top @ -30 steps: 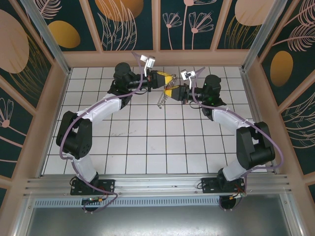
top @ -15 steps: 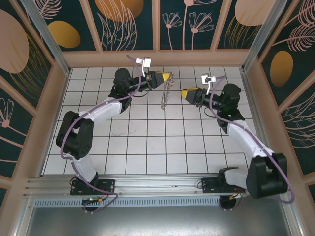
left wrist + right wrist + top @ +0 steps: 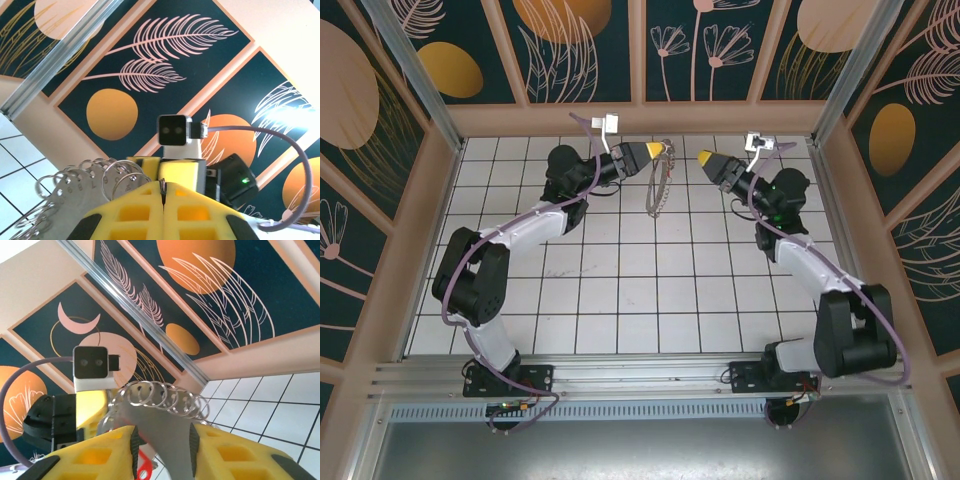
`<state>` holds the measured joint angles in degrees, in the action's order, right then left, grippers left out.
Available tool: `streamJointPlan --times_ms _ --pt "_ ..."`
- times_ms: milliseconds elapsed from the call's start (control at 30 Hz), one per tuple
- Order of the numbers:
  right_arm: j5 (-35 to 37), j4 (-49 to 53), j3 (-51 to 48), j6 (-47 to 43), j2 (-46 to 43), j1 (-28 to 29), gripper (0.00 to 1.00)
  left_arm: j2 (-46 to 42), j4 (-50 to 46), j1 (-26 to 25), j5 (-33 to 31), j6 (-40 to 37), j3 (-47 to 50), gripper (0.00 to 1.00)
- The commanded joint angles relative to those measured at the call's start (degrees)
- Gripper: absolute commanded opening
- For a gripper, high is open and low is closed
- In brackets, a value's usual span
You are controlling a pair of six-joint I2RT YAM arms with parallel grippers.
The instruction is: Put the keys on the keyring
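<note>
The keyring [image 3: 657,185], a flat grey plate with many small rings along its edge, is held in the air above the far edge of the table [image 3: 620,290], near the middle of that edge. It hangs down from the left gripper [image 3: 658,149], which is clenched on its upper end. The flat grey plate [image 3: 75,197] is seen just beside the closed fingers. Whether any key is threaded on a ring or merely resting among them cannot be told. How far the task has come can therefore not be judged. The right gripper [image 3: 704,157] is released, with its jaws parted and nothing between them, and is set apart from the keyring on its right. Both arms are stretched forward and raised, the wrists turned inward so that the two grippers face each other across the hanging rings.
</note>
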<state>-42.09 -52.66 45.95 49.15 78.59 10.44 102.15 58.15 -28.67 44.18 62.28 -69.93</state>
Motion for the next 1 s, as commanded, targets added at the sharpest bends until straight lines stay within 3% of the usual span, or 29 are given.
streamJointPlan --times_ms 0,400,967 --pt "-1.9 -15.8 1.9 9.2 2.0 0.4 0.33 -2.4 3.6 -0.7 0.3 0.6 0.1 0.0" --pt "-0.7 -15.4 3.3 7.9 3.6 6.9 0.33 -1.0 3.0 -1.3 1.8 -0.3 -1.4 0.0" --pt "-1.4 -16.2 3.6 8.6 5.1 8.9 0.32 -0.5 2.8 -1.5 2.1 -0.6 -2.0 0.0"
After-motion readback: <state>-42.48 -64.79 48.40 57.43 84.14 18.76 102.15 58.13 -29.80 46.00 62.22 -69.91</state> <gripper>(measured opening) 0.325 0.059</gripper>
